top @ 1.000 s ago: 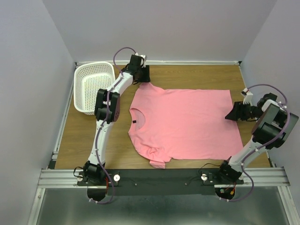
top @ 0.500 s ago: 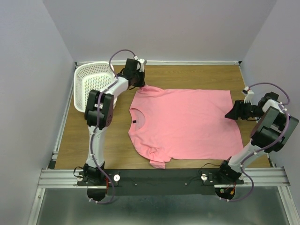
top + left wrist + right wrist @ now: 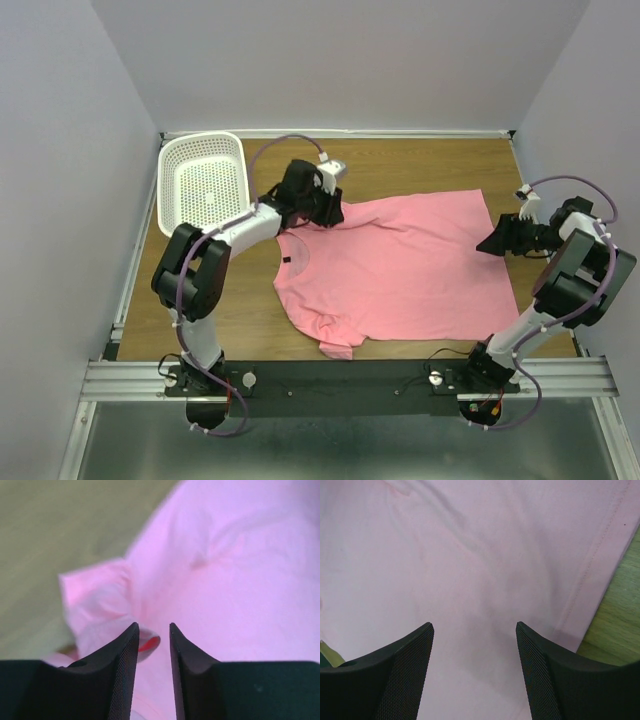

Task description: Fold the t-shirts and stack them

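Note:
One salmon-pink t-shirt (image 3: 400, 265) lies spread on the wooden table (image 3: 420, 165), collar to the left with a dark label (image 3: 287, 260). Its far sleeve (image 3: 95, 592) is folded inward over the shoulder and lies crumpled. My left gripper (image 3: 327, 208) hovers just over that fold. In the left wrist view its fingers (image 3: 153, 625) stand a narrow gap apart, pink cloth (image 3: 240, 580) showing beneath, nothing visibly pinched. At the shirt's right hem my right gripper (image 3: 492, 243) is wide open (image 3: 475, 625) over flat cloth (image 3: 470, 555), holding nothing.
A white perforated basket (image 3: 202, 139) stands at the far left corner, close behind the left arm. The near sleeve (image 3: 335, 345) is bunched by the black rail at the front edge. Grey walls enclose the table on three sides.
The left arm swung from the shirt's far left corner toward its middle, dragging the far sleeve and shoulder inward; the far edge now slants and wrinkles. Its jaws closed, then parted. The right gripper stayed.

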Tool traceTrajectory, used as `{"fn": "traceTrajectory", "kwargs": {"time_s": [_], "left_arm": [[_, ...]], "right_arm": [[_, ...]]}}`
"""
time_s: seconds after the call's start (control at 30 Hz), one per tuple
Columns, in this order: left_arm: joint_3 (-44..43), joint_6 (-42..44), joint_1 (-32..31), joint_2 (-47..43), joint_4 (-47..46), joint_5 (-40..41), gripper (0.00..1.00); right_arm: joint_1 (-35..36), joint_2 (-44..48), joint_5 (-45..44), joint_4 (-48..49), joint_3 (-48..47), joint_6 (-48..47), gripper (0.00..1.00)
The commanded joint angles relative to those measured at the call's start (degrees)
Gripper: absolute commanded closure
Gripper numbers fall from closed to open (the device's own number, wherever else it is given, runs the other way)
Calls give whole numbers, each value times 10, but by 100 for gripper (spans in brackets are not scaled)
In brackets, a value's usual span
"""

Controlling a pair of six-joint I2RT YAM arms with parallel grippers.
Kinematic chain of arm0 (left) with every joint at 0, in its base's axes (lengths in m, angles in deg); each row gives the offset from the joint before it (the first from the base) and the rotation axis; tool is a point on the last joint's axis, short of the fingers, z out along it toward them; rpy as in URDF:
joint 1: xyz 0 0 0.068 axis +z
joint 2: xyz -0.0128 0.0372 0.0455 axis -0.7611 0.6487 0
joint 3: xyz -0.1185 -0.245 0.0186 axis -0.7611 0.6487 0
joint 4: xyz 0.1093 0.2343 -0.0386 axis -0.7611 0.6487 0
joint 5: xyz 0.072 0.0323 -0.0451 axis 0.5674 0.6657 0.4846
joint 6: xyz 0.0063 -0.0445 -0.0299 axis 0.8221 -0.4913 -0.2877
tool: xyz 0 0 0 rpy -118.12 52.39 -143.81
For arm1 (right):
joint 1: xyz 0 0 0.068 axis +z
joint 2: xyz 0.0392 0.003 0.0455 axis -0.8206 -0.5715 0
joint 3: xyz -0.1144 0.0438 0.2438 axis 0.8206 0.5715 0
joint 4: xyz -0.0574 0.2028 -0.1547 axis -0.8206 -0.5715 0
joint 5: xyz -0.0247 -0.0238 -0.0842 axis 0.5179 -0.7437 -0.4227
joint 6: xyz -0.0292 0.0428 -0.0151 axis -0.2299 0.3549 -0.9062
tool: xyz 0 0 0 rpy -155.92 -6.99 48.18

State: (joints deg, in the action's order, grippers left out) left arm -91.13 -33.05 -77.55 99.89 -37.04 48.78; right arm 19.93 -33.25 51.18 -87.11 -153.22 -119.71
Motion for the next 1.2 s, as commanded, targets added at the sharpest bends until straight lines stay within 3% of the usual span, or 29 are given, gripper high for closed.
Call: {"fn": "traceTrajectory", "kwargs": {"time_s": [0.0,0.13,0.23,0.4,0.43,0.57,0.9,1.17], "left_arm": [[54,-14,-37,-40,20,23,56],[125,-33,-37,-144,-25,112,41],[138,-44,-32,-194,-33,161,36],[146,-88,-27,-170,11,188,40],[150,-99,-27,-163,11,185,48],[214,-198,-27,-157,-39,147,57],[335,-404,-1,-164,-226,112,51],[315,-451,11,-110,-280,110,52]], "right_arm": [[3,19,26,-18,0,-15,26],[4,16,30,-26,-2,-22,26],[5,15,35,-28,0,-25,25],[14,17,39,-30,11,-29,25],[16,18,41,-30,12,-29,25],[21,17,42,-28,19,-30,25],[22,15,44,-28,21,-29,25],[22,14,41,-28,24,-33,25]]}}
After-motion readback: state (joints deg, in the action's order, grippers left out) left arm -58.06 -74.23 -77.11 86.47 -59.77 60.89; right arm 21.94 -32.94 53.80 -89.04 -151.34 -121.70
